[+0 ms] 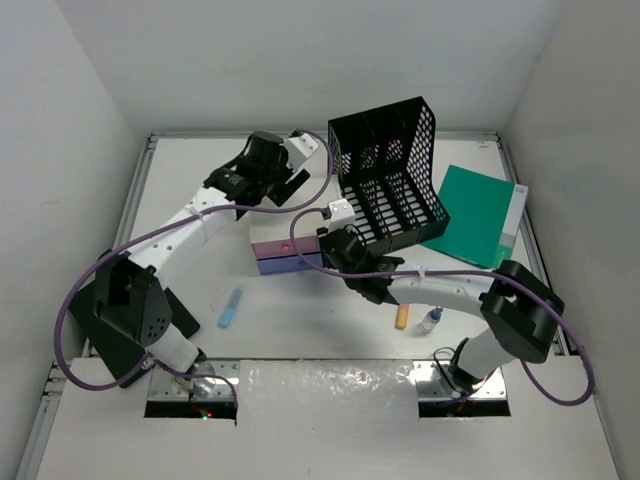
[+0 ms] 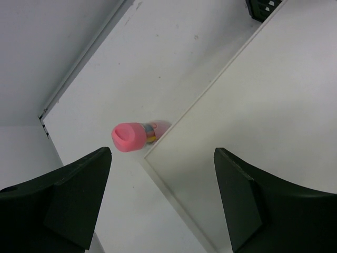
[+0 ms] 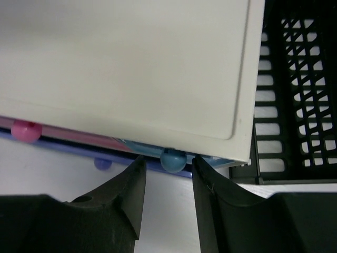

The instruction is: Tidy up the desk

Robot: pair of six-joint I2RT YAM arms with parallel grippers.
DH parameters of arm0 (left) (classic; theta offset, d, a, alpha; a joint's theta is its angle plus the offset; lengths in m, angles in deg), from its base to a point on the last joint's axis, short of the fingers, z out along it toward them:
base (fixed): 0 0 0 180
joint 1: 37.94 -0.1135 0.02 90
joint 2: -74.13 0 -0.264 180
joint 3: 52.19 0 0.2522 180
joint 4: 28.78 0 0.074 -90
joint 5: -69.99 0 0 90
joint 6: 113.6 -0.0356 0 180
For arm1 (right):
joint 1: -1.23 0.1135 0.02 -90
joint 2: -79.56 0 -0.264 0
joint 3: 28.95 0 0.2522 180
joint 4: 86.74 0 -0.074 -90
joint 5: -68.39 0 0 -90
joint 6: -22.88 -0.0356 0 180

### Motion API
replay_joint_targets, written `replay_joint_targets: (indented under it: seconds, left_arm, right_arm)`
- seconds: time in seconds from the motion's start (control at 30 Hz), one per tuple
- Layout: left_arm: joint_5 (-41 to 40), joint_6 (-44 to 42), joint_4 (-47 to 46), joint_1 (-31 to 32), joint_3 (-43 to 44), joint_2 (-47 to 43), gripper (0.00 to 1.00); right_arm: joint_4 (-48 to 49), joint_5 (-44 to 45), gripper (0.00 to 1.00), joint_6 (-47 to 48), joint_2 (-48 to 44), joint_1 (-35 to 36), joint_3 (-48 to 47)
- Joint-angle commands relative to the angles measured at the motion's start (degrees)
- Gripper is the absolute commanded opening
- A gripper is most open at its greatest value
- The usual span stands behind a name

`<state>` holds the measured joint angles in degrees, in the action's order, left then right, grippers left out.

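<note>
The desk (image 1: 300,325) filled the middle of the overhead view. It was a broad, flat, matte-white rectangle with thin metal rails along its left and right edges, and it ran from the arm bases at the bottom up to the grey walls at the top. It was far larger than anything lying on it.

Near its centre sat a drawer box (image 1: 285,252) with a cream top and pink and blue fronts. A black mesh organiser (image 1: 392,175) stood tilted just right of the box, and a green folder (image 1: 470,215) lay further right. A light-blue marker (image 1: 231,308) lay at lower left. A small orange object (image 1: 402,318) and a small bottle (image 1: 430,320) lay close together at lower centre-right.

In the left wrist view the left gripper (image 2: 163,153) hung with its jaws spread wide and nothing between them. Below it a pink-capped item (image 2: 131,137) lay on the white surface just beside the box's edge.

In the right wrist view the right gripper (image 3: 168,168) had its jaws only narrowly parted. A blue knob (image 3: 172,159) on the box front sat right at their mouth, with a little gap visible on either side, so it was not clamped. A pink knob (image 3: 23,130) showed at the far left of that frame.
</note>
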<state>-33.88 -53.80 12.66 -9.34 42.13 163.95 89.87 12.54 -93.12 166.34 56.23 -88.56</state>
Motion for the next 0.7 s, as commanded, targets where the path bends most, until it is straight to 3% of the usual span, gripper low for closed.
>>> replay_joint_targets:
  seconds: [0.0, 0.33, 0.67]
  left_arm:
    - [1.65, -0.57, -4.3, -1.18, -1.62, 0.79, 0.77]
    - [3.06, -0.39, -6.76, -1.18, -4.35, 1.32, 0.76]
    - [3.32, -0.39, -7.03, -1.18, -4.62, 1.94, 0.76]
  right_arm:
    - [7.29, 7.06, 0.39, -3.0, 1.19, 0.63, -3.2]
    - [9.76, 14.71, 0.28, -3.53, 3.57, 1.25, -4.16]
    - [8.0, 15.68, 0.28, -4.76, 5.76, 1.25, -4.87]
